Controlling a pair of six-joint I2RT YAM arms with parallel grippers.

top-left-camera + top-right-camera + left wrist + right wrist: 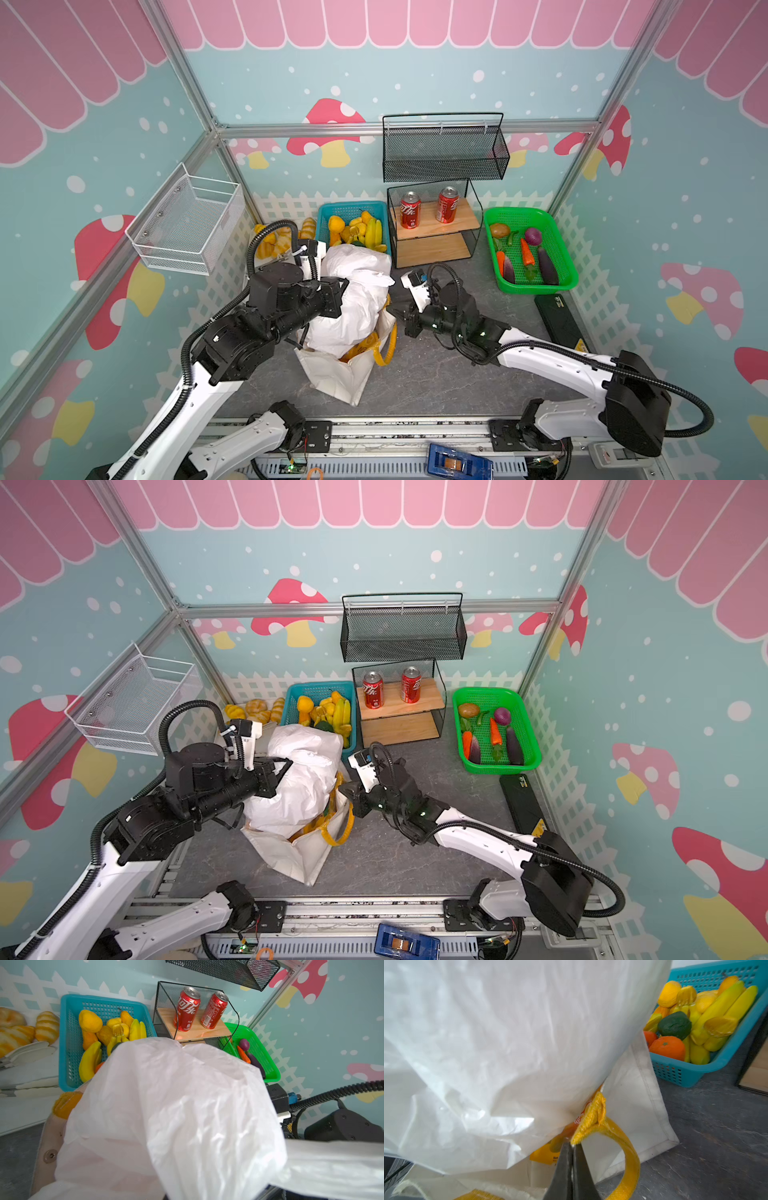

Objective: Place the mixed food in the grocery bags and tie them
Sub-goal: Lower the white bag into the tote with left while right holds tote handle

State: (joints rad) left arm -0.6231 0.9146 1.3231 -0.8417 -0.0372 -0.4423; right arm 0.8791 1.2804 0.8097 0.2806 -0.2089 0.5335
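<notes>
left wrist view is filled by the white plastic bag (176,1115), which the closed left gripper (344,291) seems to hold over the canvas tote (345,380). an orange snack packet (546,1153) lies in the tote. the right gripper (572,1145) is clamped on the tote's yellow handle (631,1159); tying looks begun, and next the handles need drawing together.

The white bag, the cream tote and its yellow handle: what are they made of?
The white bag looks like thin plastic film: glossy, crinkled, half see-through. The cream tote seems matte canvas, with stitched seams. The yellow handle is woven webbing, its coarse weave showing.
</notes>
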